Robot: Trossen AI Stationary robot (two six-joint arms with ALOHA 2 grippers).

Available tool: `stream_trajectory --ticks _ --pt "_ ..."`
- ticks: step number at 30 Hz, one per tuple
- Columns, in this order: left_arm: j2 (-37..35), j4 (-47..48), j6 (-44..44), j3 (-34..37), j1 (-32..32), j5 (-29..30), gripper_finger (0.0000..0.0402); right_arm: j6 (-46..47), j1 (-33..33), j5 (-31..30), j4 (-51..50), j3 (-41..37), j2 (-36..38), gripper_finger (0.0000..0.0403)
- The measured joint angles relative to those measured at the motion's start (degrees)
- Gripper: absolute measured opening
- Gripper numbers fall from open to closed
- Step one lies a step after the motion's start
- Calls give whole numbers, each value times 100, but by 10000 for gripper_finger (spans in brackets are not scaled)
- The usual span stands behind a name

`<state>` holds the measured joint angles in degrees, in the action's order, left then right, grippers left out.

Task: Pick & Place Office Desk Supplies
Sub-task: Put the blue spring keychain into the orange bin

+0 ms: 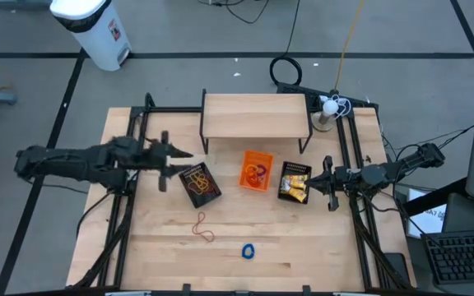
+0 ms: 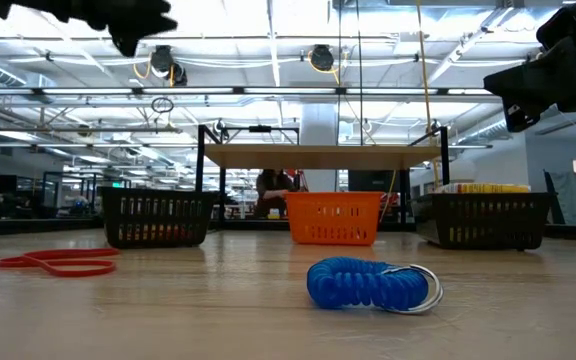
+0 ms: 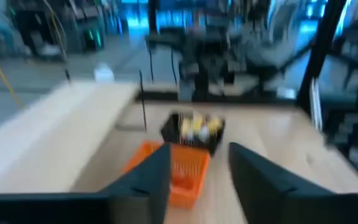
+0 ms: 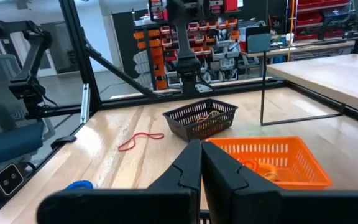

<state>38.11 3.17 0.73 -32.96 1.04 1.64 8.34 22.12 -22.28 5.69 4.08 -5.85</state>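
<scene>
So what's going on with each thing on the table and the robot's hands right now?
Left gripper: fingers open, empty, above the left mesh bin.
Right gripper: fingers shut, empty, beside the right mesh bin.
Left mesh bin: holds rubber bands.
Orange bin: holds rings.
Right mesh bin: holds yellow packets.
Red rubber band: loose on the table.
Blue coil ring: loose on the table.

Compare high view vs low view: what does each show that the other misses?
High view only: what lies in the bins, with rubber bands in the left mesh bin, rings in the orange bin and yellow packets in the right mesh bin; the left claw, open beside the left mesh bin; the right claw, shut by the right mesh bin; a white trash can.

Low view only: the room behind and its ceiling lights.

Both: all three bins, the red rubber band and the blue coil loose on the table.
</scene>
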Motion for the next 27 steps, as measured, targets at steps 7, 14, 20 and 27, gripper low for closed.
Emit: stream_trajectory --ticks 7,14,20,27 --pt "-866 124 232 432 370 -5 13 -1 -2 4 -13 1 0 4" --pt "-1687 -101 64 1179 424 -24 5 -2 -2 7 -27 0 0 4" --pt "-2465 -304 212 1707 423 -118 2 0 -2 7 -31 2 0 4" --pt "-2978 -292 321 2222 424 14 2 -33 -1 4 -34 0 0 4"
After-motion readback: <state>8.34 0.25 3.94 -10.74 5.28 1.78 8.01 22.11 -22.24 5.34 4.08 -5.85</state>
